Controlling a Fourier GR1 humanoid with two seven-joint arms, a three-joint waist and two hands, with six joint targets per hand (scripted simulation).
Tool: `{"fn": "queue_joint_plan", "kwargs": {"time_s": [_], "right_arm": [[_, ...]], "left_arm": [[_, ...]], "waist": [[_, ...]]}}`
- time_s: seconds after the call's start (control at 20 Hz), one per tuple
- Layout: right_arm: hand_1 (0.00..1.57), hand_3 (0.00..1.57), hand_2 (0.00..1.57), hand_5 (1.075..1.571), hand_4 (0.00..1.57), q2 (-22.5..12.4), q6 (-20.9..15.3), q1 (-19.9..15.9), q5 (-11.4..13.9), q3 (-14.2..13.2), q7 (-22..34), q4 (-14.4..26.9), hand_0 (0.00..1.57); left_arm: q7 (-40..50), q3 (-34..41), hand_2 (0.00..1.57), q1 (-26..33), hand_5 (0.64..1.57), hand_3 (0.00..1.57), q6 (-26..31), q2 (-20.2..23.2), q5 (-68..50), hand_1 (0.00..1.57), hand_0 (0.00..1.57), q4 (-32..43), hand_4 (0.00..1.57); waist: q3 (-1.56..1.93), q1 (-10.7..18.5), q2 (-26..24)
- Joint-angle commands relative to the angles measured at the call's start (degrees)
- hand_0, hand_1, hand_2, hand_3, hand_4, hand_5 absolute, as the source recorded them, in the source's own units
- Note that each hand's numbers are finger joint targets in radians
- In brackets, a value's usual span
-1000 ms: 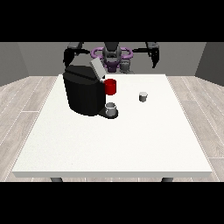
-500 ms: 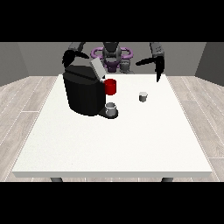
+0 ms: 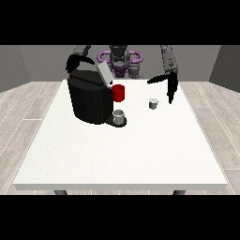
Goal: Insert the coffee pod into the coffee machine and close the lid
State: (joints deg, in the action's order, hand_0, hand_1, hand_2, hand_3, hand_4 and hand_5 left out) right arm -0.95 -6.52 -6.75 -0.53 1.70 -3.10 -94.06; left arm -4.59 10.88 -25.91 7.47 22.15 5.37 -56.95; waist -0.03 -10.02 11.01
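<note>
The black coffee machine stands on the left half of the white table. Its grey lid is tilted up, and a red part shows on its front. The small grey coffee pod sits upright on the table to the right of the machine. The hand at the view's right hangs just right of the pod and slightly behind it. Its fingers point straight down with the thumb spread towards the left, and it holds nothing. The hand at the view's left is behind the machine's top left corner.
A small grey cup stands on the machine's base under the spout. The robot's torso is behind the table's far edge. Bare table surface stretches from the machine and pod to the near edge.
The hand at the view's right has come down from beside the robot's shoulder to just right of the pod. The hand at the view's left has barely moved.
</note>
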Motion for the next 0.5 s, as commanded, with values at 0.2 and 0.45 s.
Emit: {"fn": "queue_joint_plan", "kwargs": {"time_s": [0.2,0.45], "right_arm": [[0.0,0.0,0.0,1.571,0.36,0.22,-0.89,0.52,1.34,-0.14,0.29,3.77,0.0],[0.0,0.0,0.0,1.571,0.37,-2.53,-0.99,-6.01,-0.06,-4.44,4.07,8.44,0.0]], "left_arm": [[-3.4,-4.08,0.0,-1.0,1.571,0.0,-1.48,0.01,7.32,0.0,0.0,7.38,0.0],[-1.66,-6.43,0.5,-4.43,1.571,0.0,-3.46,-1.62,10.94,0.1,0.1,9.2,0.0]], "waist": [[0.01,1.3,-0.79],[0.01,2.46,0.47]]}}
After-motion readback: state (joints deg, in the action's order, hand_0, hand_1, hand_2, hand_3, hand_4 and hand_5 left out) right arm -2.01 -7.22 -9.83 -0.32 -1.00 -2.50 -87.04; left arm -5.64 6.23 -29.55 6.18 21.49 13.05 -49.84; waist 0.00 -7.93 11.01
